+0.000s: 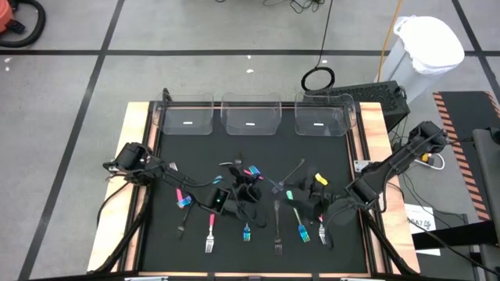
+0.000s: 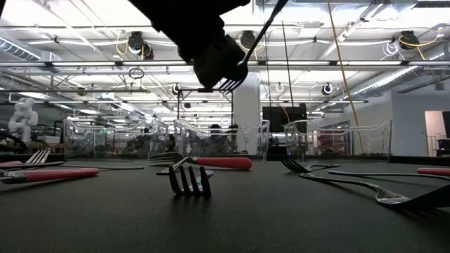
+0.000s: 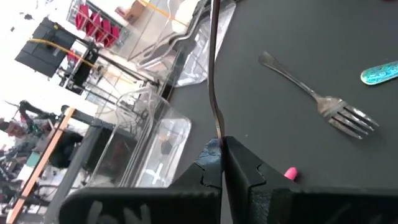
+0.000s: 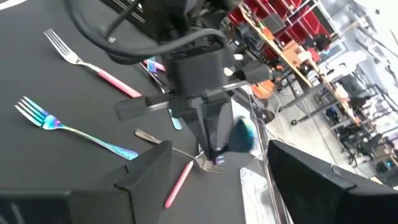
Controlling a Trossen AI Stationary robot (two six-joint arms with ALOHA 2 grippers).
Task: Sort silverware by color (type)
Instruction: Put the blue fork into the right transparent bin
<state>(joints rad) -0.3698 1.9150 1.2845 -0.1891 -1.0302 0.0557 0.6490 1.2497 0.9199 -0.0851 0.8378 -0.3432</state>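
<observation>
The left gripper [image 3: 221, 155] is clenched tight on a slim blue-tinted metal fork [image 2: 236, 81], pinching it by the handle. It holds the fork up off the black table mat [image 1: 203, 152]. The tines sit just past the fingertips and the handle slants away upward. Nothing else touches the fork.

Down on the mat just beyond that gripper lies a plain silver fork [image 3: 324, 103], flat, with its tines pointing away from the fingers. Near its head shows the end of a glittery teal handle [image 3: 380, 73]. A small pink handle tip [image 3: 290, 173] peeks out right beside the gripper's body.

Facing it from close by, the right gripper [image 4: 217, 152] is low over the mat, fingers spread apart with nothing between them. A pink-handled fork with a silver head [image 4: 102, 73] and a shiny fork with blue-tinted tines [image 4: 65, 127] lie near it, apart from each other.

More pink, teal and black pieces are scattered around both grippers in the middle of the mat. Farthest off, a row of three clear plastic bins [image 1: 250, 117] stands along the mat's far edge, well apart from the raised fork.
</observation>
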